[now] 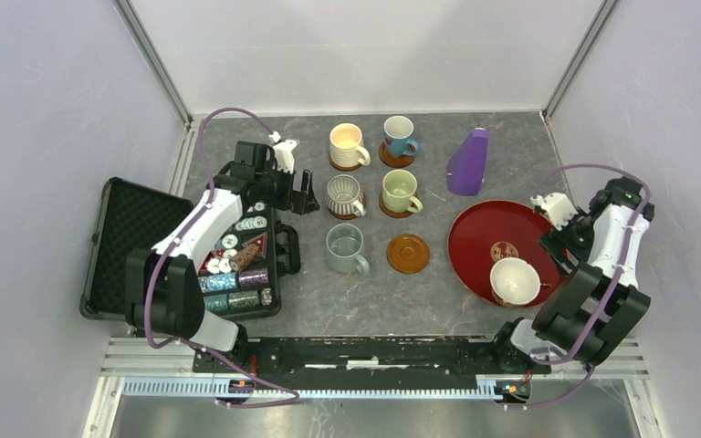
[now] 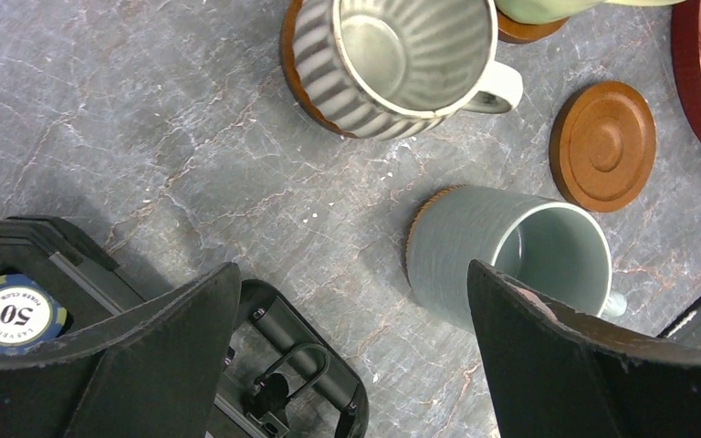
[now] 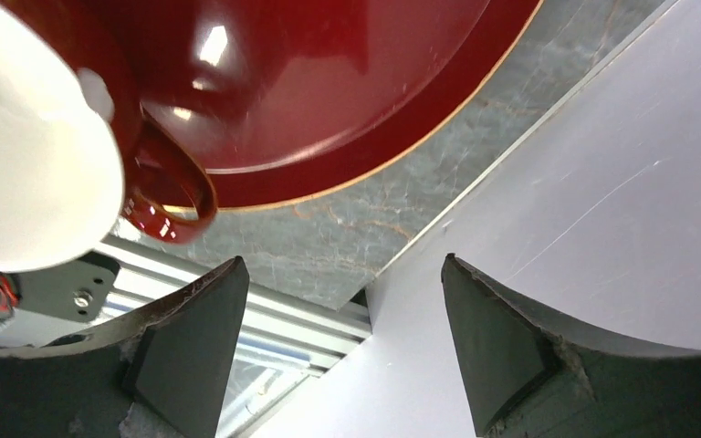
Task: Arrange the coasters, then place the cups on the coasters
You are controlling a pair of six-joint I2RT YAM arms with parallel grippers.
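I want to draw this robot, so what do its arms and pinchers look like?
The left arm and right arm are chunky black and white segments, each with a thin purple cable looping along it. The left gripper and right gripper each have two dark, wedge-shaped fingers with rough, worn edges.

Red tray (image 3: pixel 347 82) — glossy, mirror-smooth; bare coaster (image 2: pixel 602 146) matt wood; striped mug (image 2: pixel 347 91) ribbed glazed ceramic; table (image 2: pixel 146 119) veined stone-look.
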